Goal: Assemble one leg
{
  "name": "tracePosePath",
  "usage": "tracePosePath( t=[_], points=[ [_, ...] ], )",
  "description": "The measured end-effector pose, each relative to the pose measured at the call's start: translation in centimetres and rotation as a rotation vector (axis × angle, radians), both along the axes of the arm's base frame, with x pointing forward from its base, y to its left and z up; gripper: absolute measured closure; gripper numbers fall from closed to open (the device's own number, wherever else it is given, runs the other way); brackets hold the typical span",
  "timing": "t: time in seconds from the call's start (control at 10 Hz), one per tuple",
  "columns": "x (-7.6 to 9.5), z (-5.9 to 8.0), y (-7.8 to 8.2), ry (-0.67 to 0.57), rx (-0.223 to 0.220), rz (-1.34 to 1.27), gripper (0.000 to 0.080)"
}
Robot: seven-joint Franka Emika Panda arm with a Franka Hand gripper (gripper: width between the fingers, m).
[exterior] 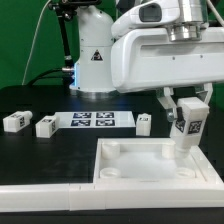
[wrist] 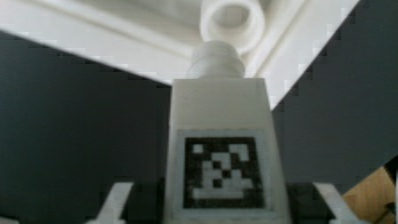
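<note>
The small white stubby plastic leg, with its black-and-white square tag facing me, hangs upright at the scene's right, pinched by the pincer, whose two fingers are pressed against its sides. In the wrist view the leg runs away from the camera, and its narrower tip points at a round corner socket in the large white square plastic panel with a raised rim. From the exterior view the leg is over the near right corner of that panel; I cannot tell whether the tip touches it.

I judge the step in hand to be seating this leg in that socket. The next move calls for lining the tip squarely over the hole, lowering straight, and probably turning or pressing it home before I let go.

Further out on the black counter, one spare white tagged block sits near the right end of the thin flat white marker board. A second spare block and a third spare block lie to the left.
</note>
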State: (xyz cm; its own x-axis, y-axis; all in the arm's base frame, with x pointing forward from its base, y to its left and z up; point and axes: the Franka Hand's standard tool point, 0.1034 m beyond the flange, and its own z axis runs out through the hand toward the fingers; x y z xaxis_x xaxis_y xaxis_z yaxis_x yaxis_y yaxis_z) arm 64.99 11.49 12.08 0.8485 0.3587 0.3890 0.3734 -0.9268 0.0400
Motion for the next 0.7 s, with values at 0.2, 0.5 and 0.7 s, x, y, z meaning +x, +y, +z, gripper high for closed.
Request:
tracePosePath(
  t=[0.2, 0.5, 0.7],
  points=[
    [-0.1, -0.1, 0.0, -0.003, 0.001, 0.000, 0.0506],
    [0.1, 0.0, -0.1, -0.043, 0.008, -0.002, 0.0506],
    [-1.4, -1.7, 0.1, -0.082, 0.026, -0.010, 0.0506]
  ],
)
